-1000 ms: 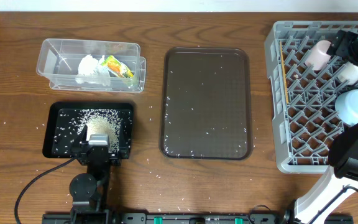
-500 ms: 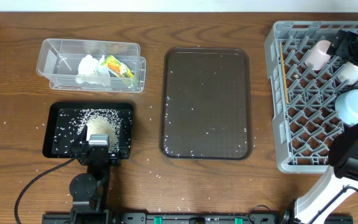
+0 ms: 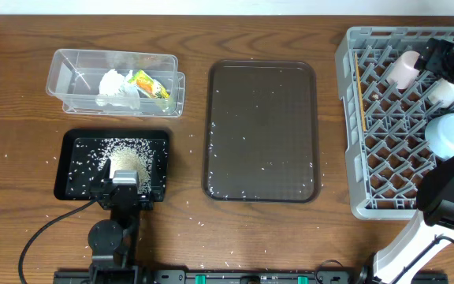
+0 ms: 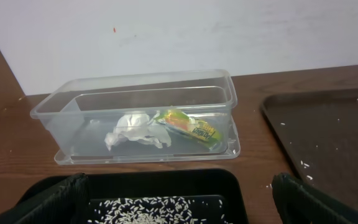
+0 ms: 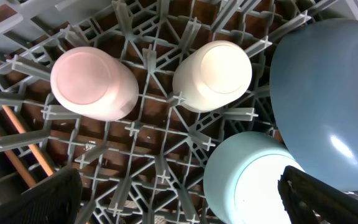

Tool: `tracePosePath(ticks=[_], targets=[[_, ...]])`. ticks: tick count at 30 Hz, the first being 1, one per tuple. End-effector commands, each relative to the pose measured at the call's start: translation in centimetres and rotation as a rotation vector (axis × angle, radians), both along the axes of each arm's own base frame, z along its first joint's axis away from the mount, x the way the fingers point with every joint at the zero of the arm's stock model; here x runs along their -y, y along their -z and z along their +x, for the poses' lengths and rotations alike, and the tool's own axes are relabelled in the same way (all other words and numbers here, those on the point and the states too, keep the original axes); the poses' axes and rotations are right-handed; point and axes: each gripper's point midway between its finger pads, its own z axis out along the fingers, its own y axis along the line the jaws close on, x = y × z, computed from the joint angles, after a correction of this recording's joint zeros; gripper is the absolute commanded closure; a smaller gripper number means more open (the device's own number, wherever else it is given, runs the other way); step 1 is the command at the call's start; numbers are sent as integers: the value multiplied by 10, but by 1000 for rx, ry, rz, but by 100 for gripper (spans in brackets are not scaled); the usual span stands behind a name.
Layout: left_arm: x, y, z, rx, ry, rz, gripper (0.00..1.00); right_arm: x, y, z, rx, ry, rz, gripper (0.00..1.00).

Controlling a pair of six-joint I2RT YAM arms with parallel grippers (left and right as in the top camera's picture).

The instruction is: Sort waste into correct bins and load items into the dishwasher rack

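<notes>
The clear tub (image 3: 69,79) holds the crumpled napkin (image 3: 113,85) and yellow-green wrapper (image 3: 153,88); they also show in the left wrist view, napkin (image 4: 132,132) and wrapper (image 4: 190,124). The rice heap (image 3: 120,158) lies in the black tray (image 3: 69,170). My left gripper (image 4: 179,211) is open and empty just above that tray. The grey rack (image 3: 369,170) holds the pink cup (image 5: 95,84), white cup (image 5: 213,74), light blue bowl (image 5: 253,177), dark blue plate (image 5: 328,106) and chopsticks (image 5: 23,134). My right gripper (image 5: 185,205) is open and empty over the rack.
The dark brown serving tray (image 3: 262,130) lies mid-table with a few stray rice grains on it. Loose grains are scattered on the wood around the black tray. The right arm (image 3: 448,197) stretches over the rack's right side.
</notes>
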Motion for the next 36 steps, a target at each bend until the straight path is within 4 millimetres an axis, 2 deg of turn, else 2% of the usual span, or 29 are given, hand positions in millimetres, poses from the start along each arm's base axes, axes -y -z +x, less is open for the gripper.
tracePosePath(ticks=[1, 9, 13, 16, 21, 25, 29, 31, 33, 36], targets=[[-3, 15, -1, -51, -16, 15, 4, 0, 1, 1, 2, 10, 4, 1], [-3, 15, -1, -51, -16, 15, 4, 1, 1, 1, 2, 11, 4, 1], [-3, 15, -1, -51, -16, 15, 4, -5, -15, -1, 32, 0, -5, 1], [-3, 15, -1, -51, -16, 15, 4, -22, -48, -3, 98, -33, -23, 1], [-3, 15, -1, -51, -16, 15, 4, -84, -122, -12, 263, -160, -52, 1], [-3, 15, -1, -51, -16, 15, 4, -132, -182, -38, 410, -262, -61, 1], [-3, 15, -1, -51, -16, 15, 4, -166, -234, -73, 549, -345, -58, 1], [-3, 15, -1, -51, -16, 15, 4, -176, -251, -92, 595, -373, -55, 1], [-3, 15, -1, -51, -16, 15, 4, -178, -261, -110, 613, -386, -59, 1], [-3, 15, -1, -51, -16, 15, 4, -183, -261, -136, 595, -418, -25, 1]])
